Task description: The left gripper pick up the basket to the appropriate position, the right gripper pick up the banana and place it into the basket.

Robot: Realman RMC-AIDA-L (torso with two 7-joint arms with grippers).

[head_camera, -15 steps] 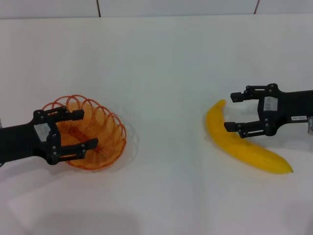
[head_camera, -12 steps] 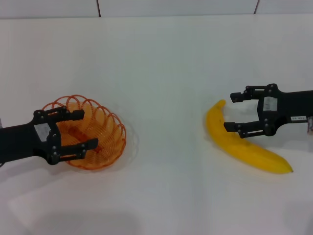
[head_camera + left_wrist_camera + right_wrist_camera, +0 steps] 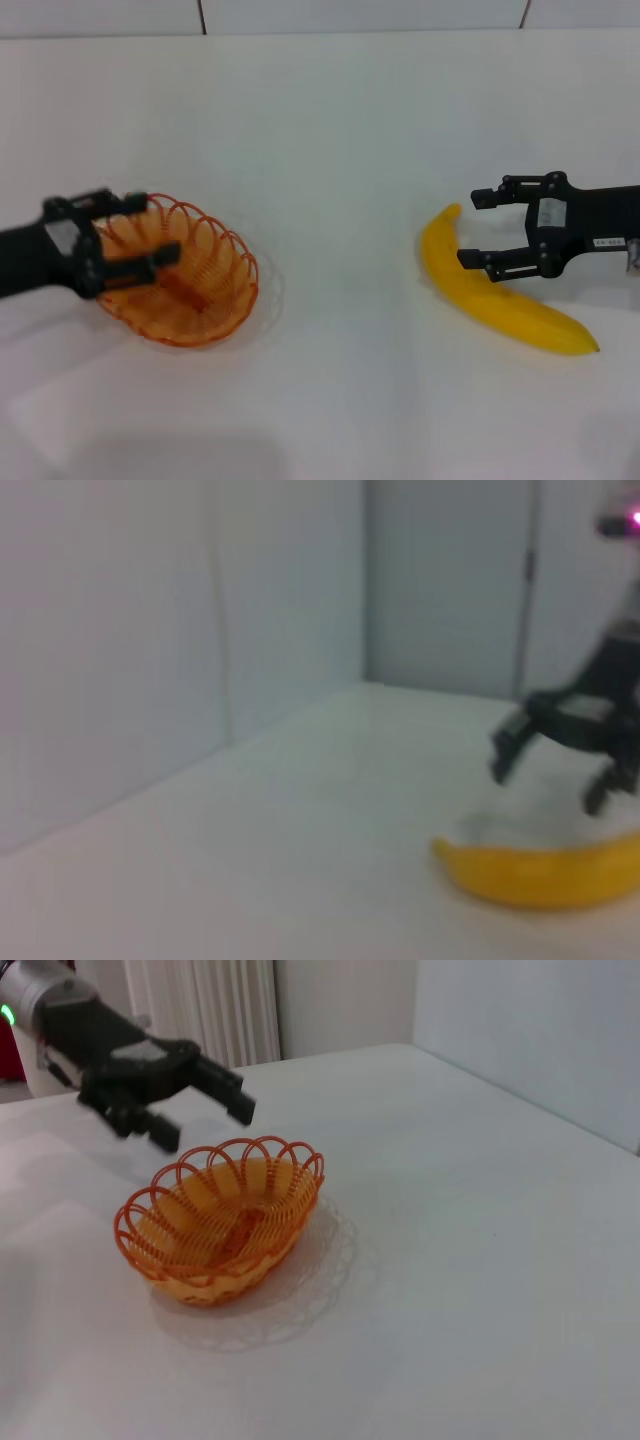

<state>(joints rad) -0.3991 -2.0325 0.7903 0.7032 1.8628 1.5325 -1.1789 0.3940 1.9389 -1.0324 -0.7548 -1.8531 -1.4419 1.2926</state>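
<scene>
The orange wire basket (image 3: 200, 280) sits on the white table at the left; it also shows in the right wrist view (image 3: 225, 1220). My left gripper (image 3: 158, 226) is open and empty, hovering over the basket's left rim without gripping it; the right wrist view shows it (image 3: 208, 1125) above and behind the basket. The yellow banana (image 3: 475, 290) lies on the table at the right and also shows in the left wrist view (image 3: 540, 875). My right gripper (image 3: 472, 228) is open just above the banana's upper half; it appears in the left wrist view (image 3: 545, 785) too.
The white table (image 3: 340, 150) spreads between the basket and the banana. A tiled wall edge (image 3: 200, 15) runs along the back. Walls and a curtain (image 3: 210, 1010) stand beyond the table.
My left gripper has moved left and back, from over the basket's middle to its left rim. The basket, banana and right gripper have not moved.
</scene>
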